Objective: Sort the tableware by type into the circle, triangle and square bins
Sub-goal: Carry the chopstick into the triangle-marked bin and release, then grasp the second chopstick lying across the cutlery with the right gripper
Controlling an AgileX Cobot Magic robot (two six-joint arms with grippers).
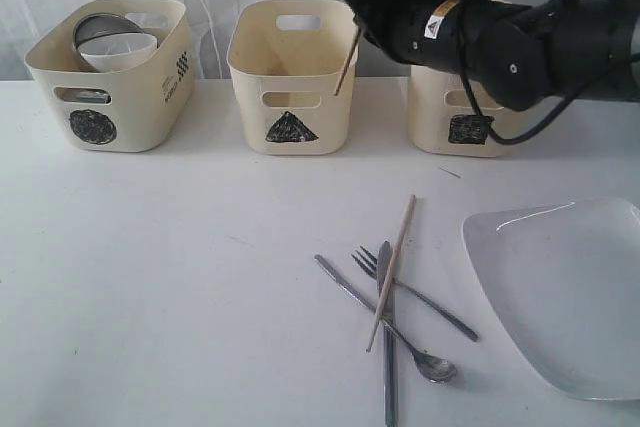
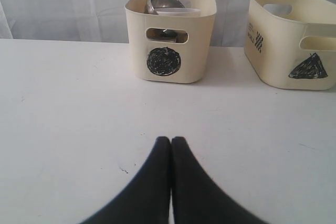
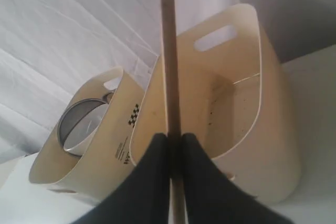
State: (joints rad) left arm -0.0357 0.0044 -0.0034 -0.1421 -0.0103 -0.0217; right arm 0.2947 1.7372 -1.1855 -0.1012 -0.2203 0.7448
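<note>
Left fingers [image 2: 152, 182] are seen pressed shut, nothing held, well above bare worktop [image 1: 200, 297], facing the circle bin [image 1: 140, 112]. A steel bowl [image 1: 95, 27] and a white bowl [image 1: 125, 50] are already stacked in that bin.

Triangle bin [image 1: 250, 97] is seen empty in the right wrist view. Just above its mouth the held chopstick [image 1: 350, 52] is hung, tilted a little off upright with its lower end down by the bin's right side. Right fingers [image 3: 147, 182] are closed tight on it, about mid-shaft; wood shows above and below the pinch.

Handling, judged: the chopstick is light, stiff, thin smooth wood. It is easily swivelled in a two-point pinch, so a mid-shaft hold is preferred for balance. No fragility is expected when it is dropped into the tub.

Square bin [image 1: 430, 107] is mostly hidden behind the right arm; its contents cannot be told.

On the worktop further forward, the second chopstick [image 1: 392, 272] is laid across the spoon [image 1: 435, 369] and knife [image 1: 389, 387], with the fork [image 1: 440, 315] crossed in the same pile. Steel pieces are judged slippery, flat, and hard to get under; raised crossing points are the better hold.

The white squarish plate [image 1: 570, 287] lies flat at far right, apart from the cutlery. It is judged heavy, glossy and breakable; an edge grip is needed.
</note>
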